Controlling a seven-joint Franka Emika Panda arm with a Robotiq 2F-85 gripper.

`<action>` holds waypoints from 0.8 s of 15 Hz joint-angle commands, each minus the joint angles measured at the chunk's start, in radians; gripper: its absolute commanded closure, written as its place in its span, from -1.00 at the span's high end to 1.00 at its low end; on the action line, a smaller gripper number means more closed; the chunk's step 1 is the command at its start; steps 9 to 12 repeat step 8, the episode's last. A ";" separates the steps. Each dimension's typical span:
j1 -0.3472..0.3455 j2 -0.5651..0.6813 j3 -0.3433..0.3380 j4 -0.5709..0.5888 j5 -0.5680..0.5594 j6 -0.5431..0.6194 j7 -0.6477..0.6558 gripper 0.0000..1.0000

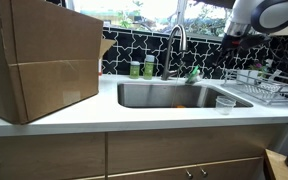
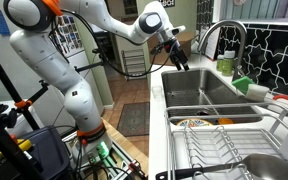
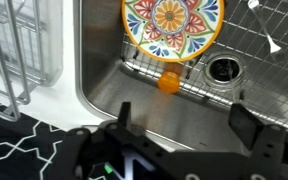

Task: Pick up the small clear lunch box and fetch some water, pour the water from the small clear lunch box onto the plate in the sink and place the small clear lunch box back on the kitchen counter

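The small clear lunch box [image 1: 224, 104] stands upright on the white kitchen counter [image 1: 134, 118], at the front right corner of the sink [image 1: 134, 95]. My gripper [image 3: 184, 120] is open and empty, held high above the sink's edge, well apart from the lunch box. It also shows in both exterior views [image 1: 232, 40] [image 2: 176, 55]. A colourful patterned plate [image 3: 172, 22] lies on a wire grid in the sink [image 3: 109, 55]. No water is visible in any view.
A tall curved faucet [image 1: 176, 40] and green bottles [image 1: 141, 69] stand behind the sink. A wire dish rack [image 1: 256, 85] [image 3: 14, 50] sits beside it. A large cardboard box [image 1: 39, 55] fills the counter's other end. An orange ball [image 3: 168, 81] lies near the drain [image 3: 224, 68].
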 commanded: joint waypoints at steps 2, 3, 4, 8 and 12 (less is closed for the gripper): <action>-0.018 0.000 0.015 0.004 -0.062 -0.011 0.112 1.00; -0.019 0.000 0.017 0.005 -0.066 -0.012 0.122 1.00; -0.018 0.000 0.017 0.006 -0.066 -0.012 0.121 1.00; -0.017 0.001 0.017 0.006 -0.066 -0.012 0.121 1.00; -0.017 0.001 0.017 0.006 -0.066 -0.012 0.121 1.00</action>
